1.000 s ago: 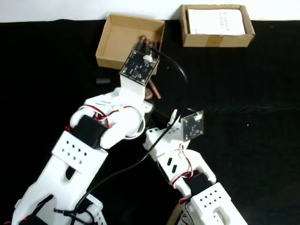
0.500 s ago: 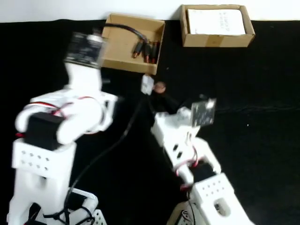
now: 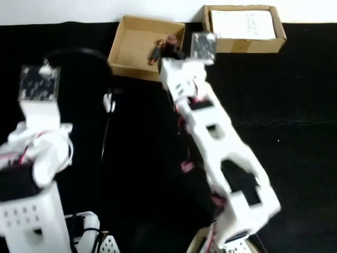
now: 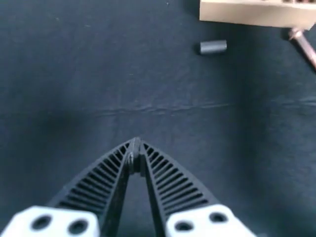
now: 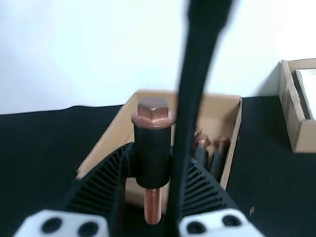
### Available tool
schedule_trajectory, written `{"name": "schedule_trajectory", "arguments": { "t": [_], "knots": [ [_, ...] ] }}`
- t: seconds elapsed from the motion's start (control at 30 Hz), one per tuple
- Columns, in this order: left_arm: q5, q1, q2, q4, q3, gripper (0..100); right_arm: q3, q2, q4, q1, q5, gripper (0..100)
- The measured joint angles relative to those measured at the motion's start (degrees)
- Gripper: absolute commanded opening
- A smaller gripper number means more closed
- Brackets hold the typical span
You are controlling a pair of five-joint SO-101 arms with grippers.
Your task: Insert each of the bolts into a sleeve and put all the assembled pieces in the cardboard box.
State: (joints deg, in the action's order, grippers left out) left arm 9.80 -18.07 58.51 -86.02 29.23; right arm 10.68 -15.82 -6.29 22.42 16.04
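My right gripper is shut on an assembled piece, a copper bolt standing upright in a black sleeve. It is held just in front of the open cardboard box. In the high view the right arm stretches to the box, with the right gripper at its near right corner. Several assembled pieces lie inside. My left gripper is shut on nothing, high over the black cloth. A loose black sleeve and a loose bolt lie ahead of it, by the box wall.
A second cardboard box holding white paper stands at the back right. A black cable hangs across the right wrist view in front of the held piece. The left arm stands at the table's left side.
The left arm has swung left and back from the box. The right arm has stretched forward from the table's middle to the box, carrying the assembled piece.
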Motion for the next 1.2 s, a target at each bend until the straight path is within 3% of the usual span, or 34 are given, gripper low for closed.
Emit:
{"name": "schedule_trajectory", "arguments": {
  "t": [0.27, 0.37, 0.5, 0.7, 0.93, 1.13, 1.2],
  "knots": [
    [1.9, -3.2, 3.4, 0.1, 9.0, 6, -38.4, -32.0, 11.0, -0.6, 0.0, 1.8],
    [2.2, -3.3, 1.3, 0.1, 9.0, 6, -51.4, -40.6, 14.2, -0.6, 0.0, 8.5],
    [2.3, -3.4, -2.8, 1.7, 9.0, 6, -65.1, -48.9, 19.5, -0.6, 0.0, 16.9],
    [1.7, -3.4, -13.3, 3.2, 8.5, 7, -80.1, -53.7, 28.7, -0.3, 0.0, 18.4],
    [-6.4, -3.4, -34.4, 3.2, -6.2, 7, -91.3, -54.6, 40.2, 0.9, 0.0, 17.3],
    [-12.7, -2.9, -57.1, 3.2, -26.9, 15, -104.0, -54.5, 58.7, 3.3, 0.0, 0.9],
    [-14.9, -1.3, -64.7, 3.2, -33.2, 18, -104.6, -54.7, 63.9, 4.3, 0.0, 1.0]
  ]
}}
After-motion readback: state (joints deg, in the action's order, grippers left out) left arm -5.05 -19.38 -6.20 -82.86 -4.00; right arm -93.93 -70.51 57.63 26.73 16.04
